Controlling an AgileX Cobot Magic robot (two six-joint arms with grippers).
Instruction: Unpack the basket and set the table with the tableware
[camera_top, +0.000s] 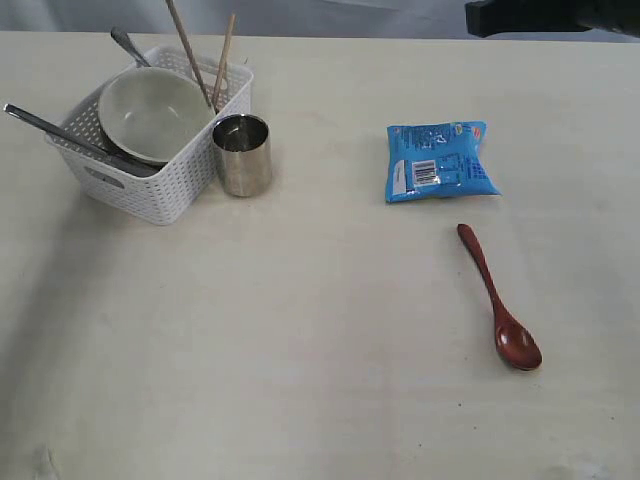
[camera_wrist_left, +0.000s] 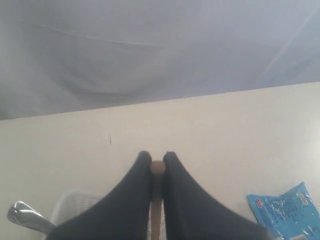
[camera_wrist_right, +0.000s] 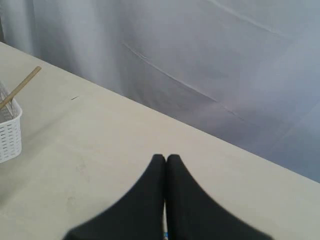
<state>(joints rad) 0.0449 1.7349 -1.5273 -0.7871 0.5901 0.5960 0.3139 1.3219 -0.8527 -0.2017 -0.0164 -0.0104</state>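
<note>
The white basket (camera_top: 175, 190) stands at the table's (camera_top: 300, 330) far left. It holds a cream bowl (camera_top: 155, 112), two steel handles (camera_top: 50, 128) and two wooden chopsticks. My left gripper (camera_wrist_left: 157, 157) is shut on the top end of one chopstick (camera_wrist_left: 158, 167), which runs out of the exterior view's top edge (camera_top: 190, 55). The other chopstick (camera_top: 224, 60) leans on the basket rim. A steel cup (camera_top: 243, 155) stands against the basket's right side. The reddish-brown spoon (camera_top: 497, 300) lies at the right. My right gripper (camera_wrist_right: 166, 159) is shut and empty above the table.
A blue snack packet (camera_top: 440, 160) lies right of centre, above the spoon. A dark part of an arm (camera_top: 550, 15) shows at the top right of the exterior view. A grey cloth backdrop (camera_wrist_right: 210, 60) hangs behind the table's far edge.
</note>
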